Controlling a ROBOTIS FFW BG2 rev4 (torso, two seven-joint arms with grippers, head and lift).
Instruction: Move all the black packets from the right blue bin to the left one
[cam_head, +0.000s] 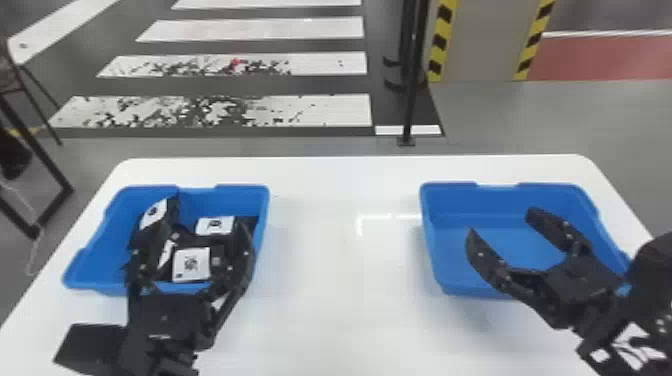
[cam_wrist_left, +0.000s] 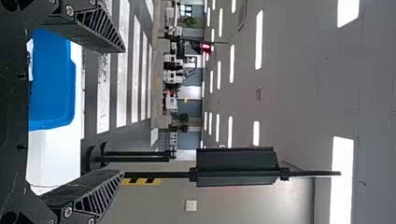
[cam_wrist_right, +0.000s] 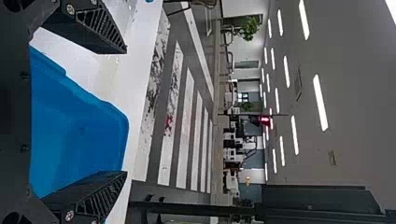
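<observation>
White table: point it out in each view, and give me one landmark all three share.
Head view: the white table spans the lower part, under the left blue bin and right blue bin.
Left wrist view: beside and beyond the left blue bin.
Right wrist view: between the right blue bin and the floor.
Shared landmark: white floor stripes past the table.

Black packets (cam_head: 191, 264) — partly hidden behind left tool (cam_head: 201, 226), right arm (cam_head: 642, 300) — cut off at right edge
</observation>
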